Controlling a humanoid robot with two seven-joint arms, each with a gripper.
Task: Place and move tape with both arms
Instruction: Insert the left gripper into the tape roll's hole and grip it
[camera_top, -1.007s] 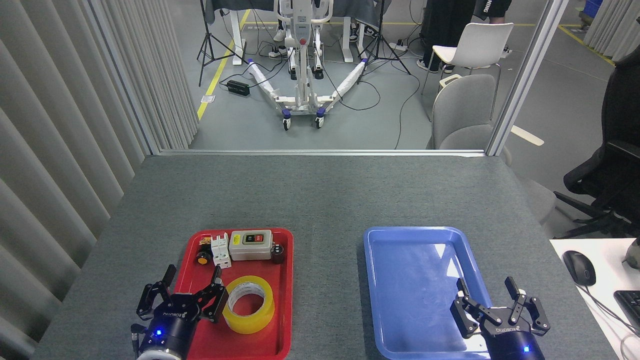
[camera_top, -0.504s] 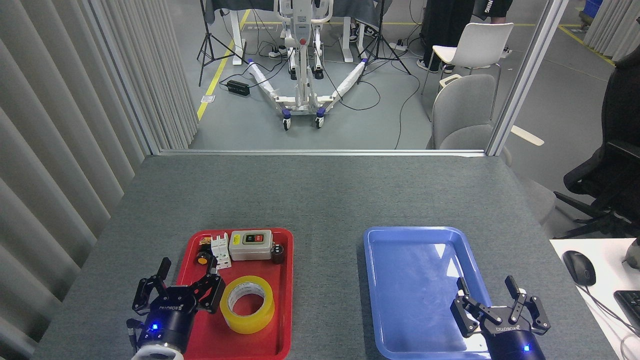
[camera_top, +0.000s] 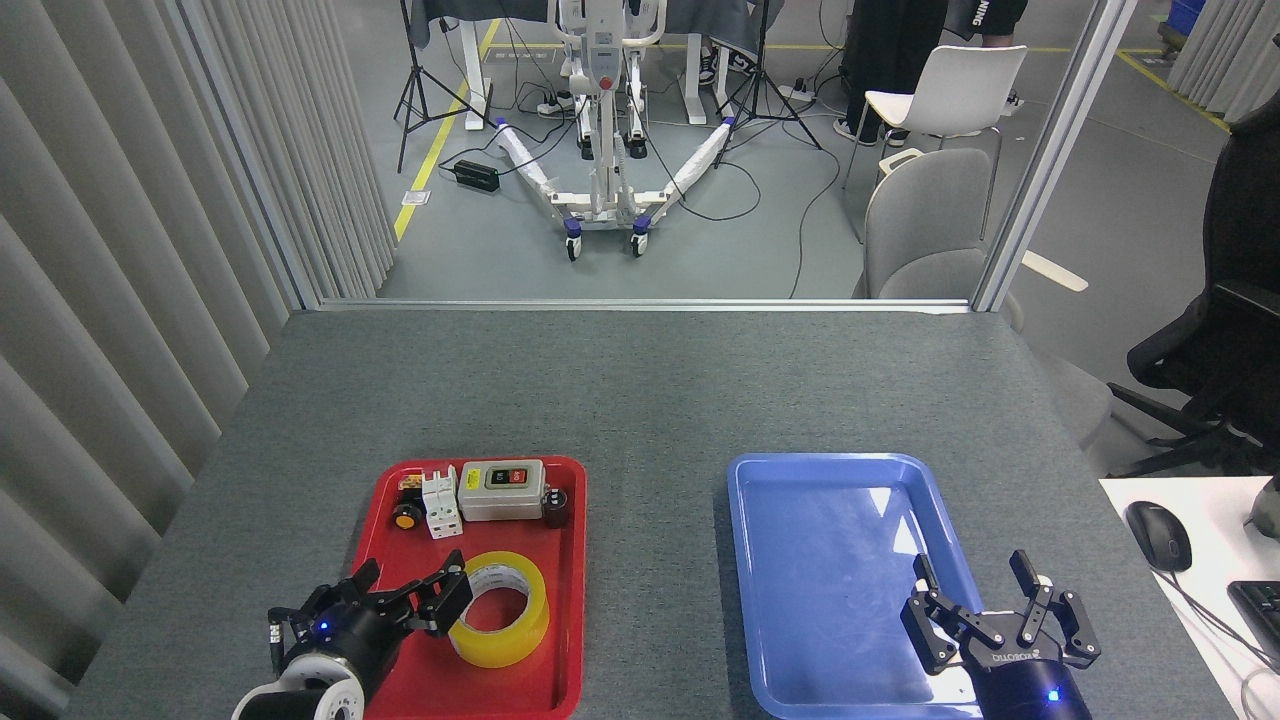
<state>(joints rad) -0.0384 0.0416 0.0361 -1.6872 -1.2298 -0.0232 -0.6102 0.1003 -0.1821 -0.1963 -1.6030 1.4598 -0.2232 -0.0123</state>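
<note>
The tape (camera_top: 522, 625), a yellow roll with a white printed core, lies flat in the near half of the red tray (camera_top: 562, 680). My left gripper (camera_top: 413, 578) is open and tilted forward just left of the roll. Its right finger is at the roll's left rim, and I cannot tell whether it touches. My right gripper (camera_top: 970, 562) is open and level over the near right corner of the blue tray (camera_top: 830, 560), with nothing between its fingers.
At the far end of the red tray sit a grey switch box (camera_top: 500, 490), a white breaker (camera_top: 441, 506), a yellow button (camera_top: 405, 517) and a small dark cylinder (camera_top: 555, 506). A white desk with a mouse (camera_top: 1158, 535) adjoins the table's right side.
My left gripper has dropped lower, tipped forward and swung right toward the tape's left side. The right gripper and the tape have not moved.
</note>
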